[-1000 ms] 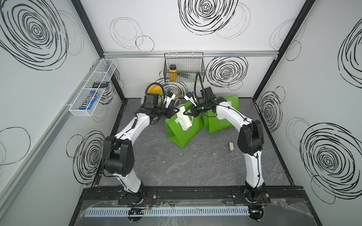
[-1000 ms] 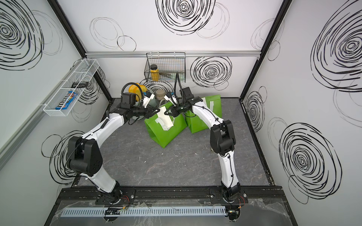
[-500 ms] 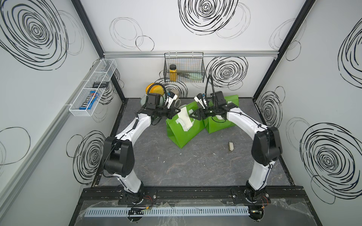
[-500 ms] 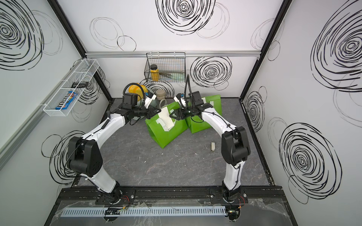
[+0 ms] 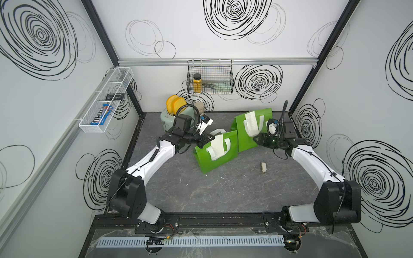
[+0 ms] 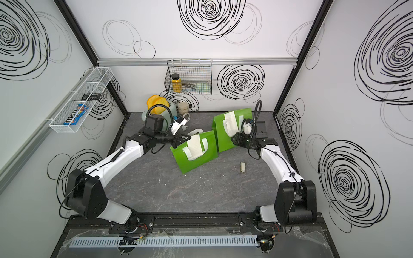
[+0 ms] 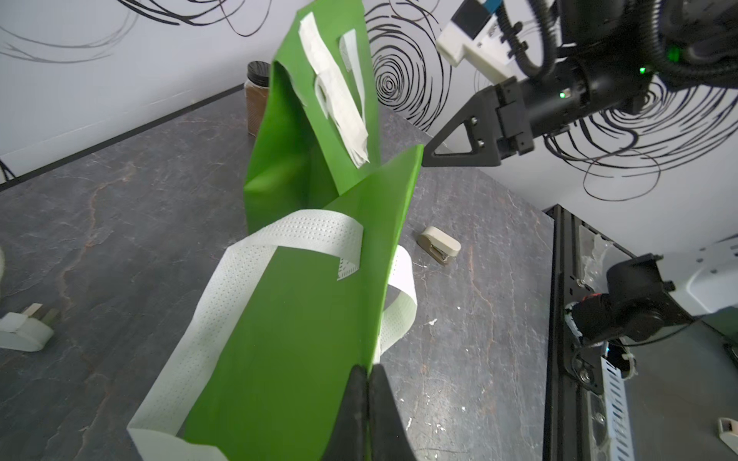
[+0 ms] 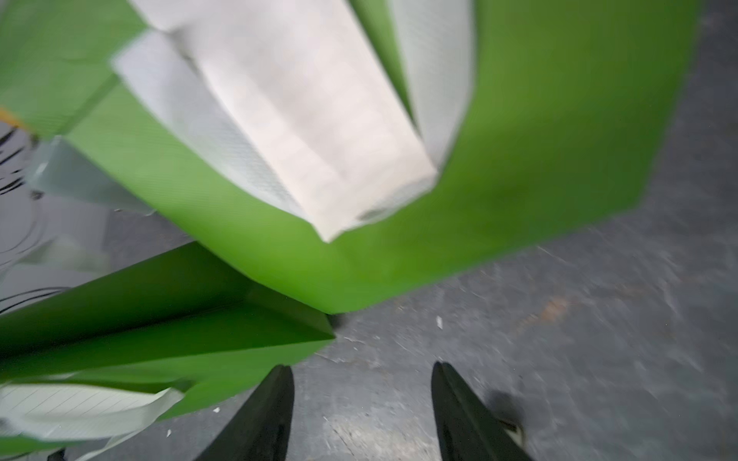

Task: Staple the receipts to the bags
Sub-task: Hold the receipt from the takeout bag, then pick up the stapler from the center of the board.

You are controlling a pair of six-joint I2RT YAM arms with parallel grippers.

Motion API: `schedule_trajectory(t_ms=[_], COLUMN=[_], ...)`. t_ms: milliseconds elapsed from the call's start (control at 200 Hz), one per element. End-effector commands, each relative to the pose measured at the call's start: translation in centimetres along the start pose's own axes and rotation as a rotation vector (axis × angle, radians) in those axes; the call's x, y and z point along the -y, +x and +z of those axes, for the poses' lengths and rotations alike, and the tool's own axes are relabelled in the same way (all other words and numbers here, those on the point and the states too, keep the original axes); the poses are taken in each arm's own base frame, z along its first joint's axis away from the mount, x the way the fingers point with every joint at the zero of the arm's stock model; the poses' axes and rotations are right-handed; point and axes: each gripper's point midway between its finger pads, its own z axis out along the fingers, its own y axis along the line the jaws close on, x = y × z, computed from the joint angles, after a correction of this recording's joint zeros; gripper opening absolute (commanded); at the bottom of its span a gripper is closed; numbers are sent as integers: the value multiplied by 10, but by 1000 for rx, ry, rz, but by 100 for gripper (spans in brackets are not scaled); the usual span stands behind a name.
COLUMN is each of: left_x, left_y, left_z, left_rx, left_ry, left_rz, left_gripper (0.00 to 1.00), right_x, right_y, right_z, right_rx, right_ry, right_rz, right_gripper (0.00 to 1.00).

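Top views, left gripper [image 5: 206, 140]: pinched shut on near bag [image 5: 215, 160] top edge; receipt [image 5: 218, 146] lies on the bag's front.
Top views, right gripper [image 5: 256, 140]: beside far bag [image 5: 244, 143]. Stapler [image 5: 263, 167] at its 6 o'clock, long axis 12-to-6, right arm nearer.
Left wrist: jaws clamp the bag edge; stapler at 1 o'clock.
Right wrist: jaws wide, empty; far bag at 12 o'clock; stapler maybe at 5 o'clock, too blurred to be sure.

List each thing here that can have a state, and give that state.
Near bag, held by its top edge.
Far bag, upright, unheld.
Near receipt, on near bag's front.
Far receipt, on far bag's front.
Left hand, shut on near bag.
Right hand, open, empty.
Stapler, closed, lying untouched.
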Motion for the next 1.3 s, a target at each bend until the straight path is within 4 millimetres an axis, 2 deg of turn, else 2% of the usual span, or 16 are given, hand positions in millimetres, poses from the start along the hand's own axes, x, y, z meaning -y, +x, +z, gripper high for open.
schedule_trajectory(t_ms=[0,220,280,440,816,911,981,1206,1296], left_x=[14,37,40,44,48,49,48,47,48], left_y=[2,10,14,18,19,18,18,20,20], left_z=[-3,0,2,4,1,0,-1,0,-1], left_rx=[9,13,6,2,2,2,3,-12,-13], left_ry=[5,43,46,57,57,54,46,47,51], left_rz=[53,79,85,89,100,106,111,114,118], left_gripper=[0,0,0,0,0,0,0,0,0], right_x=[31,57,60,65,70,69,68,66,65], right_y=[25,70,78,91,112,115,118,120,120], right_z=[-10,-4,-1,7,29,31,32,28,29], right_rx=[-50,-197,-230,-293,-447,-476,-492,-546,-576], right_ry=[157,247,248,258,319,333,333,346,350], right_rz=[38,51,48,41,33,30,26,18,20], right_gripper=[58,52,46,46,49,48,43,45,40])
